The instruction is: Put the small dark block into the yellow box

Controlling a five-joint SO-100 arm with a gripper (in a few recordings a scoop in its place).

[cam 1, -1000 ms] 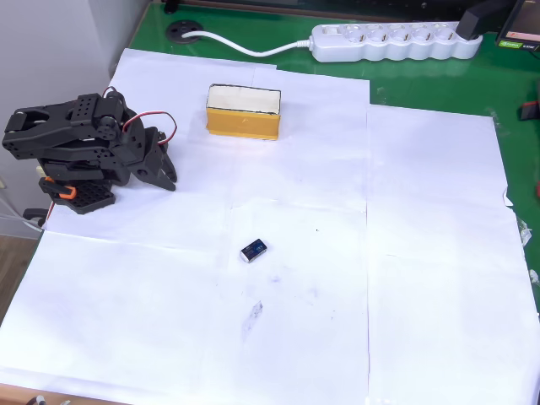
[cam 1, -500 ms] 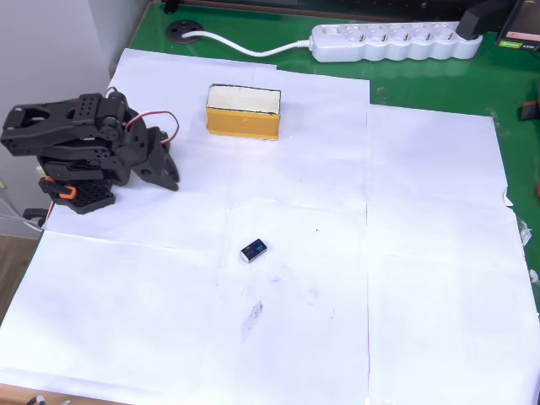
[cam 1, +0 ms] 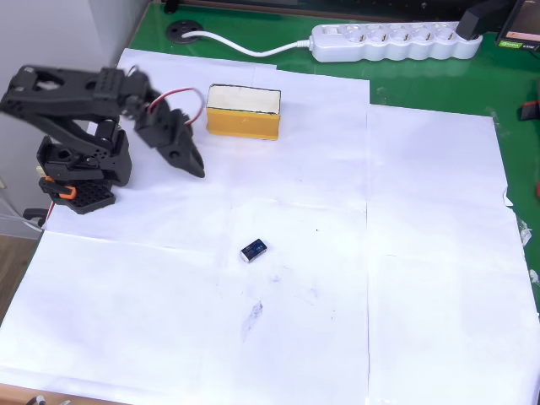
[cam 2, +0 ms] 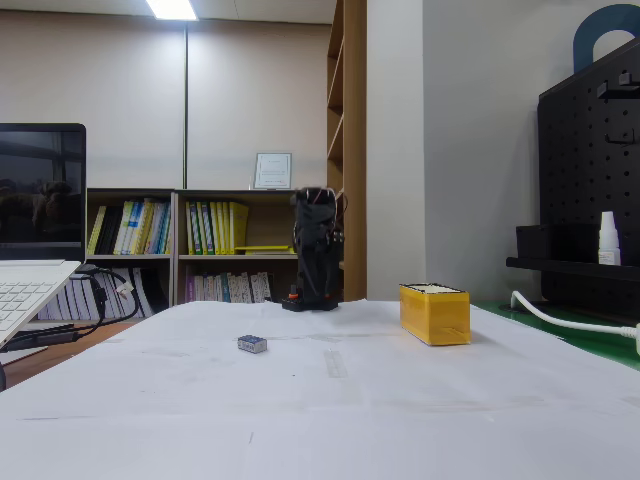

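Note:
The small dark block [cam 1: 253, 250] lies on the white paper near the middle of the table in the overhead view; in the fixed view the block [cam 2: 252, 344] sits left of centre. The yellow box [cam 1: 243, 110] with its pale cream top stands at the back; the box [cam 2: 434, 313] is right of the block in the fixed view. My black gripper [cam 1: 195, 165] hangs over the paper just left of and below the box, well above-left of the block, fingers together and holding nothing. The arm [cam 2: 317, 262] faces the fixed camera, slightly blurred.
A white power strip [cam 1: 392, 40] with its cable lies on the green mat [cam 1: 439, 84] at the back. The arm's base [cam 1: 80, 173] stands at the table's left edge. In the fixed view a laptop [cam 2: 30, 290] is at the left and a white cable [cam 2: 570, 318] at the right.
The arm has unfolded from its tucked pose. The gripper has swung up and to the right, out toward the box and the paper's middle. Block and box have not moved.

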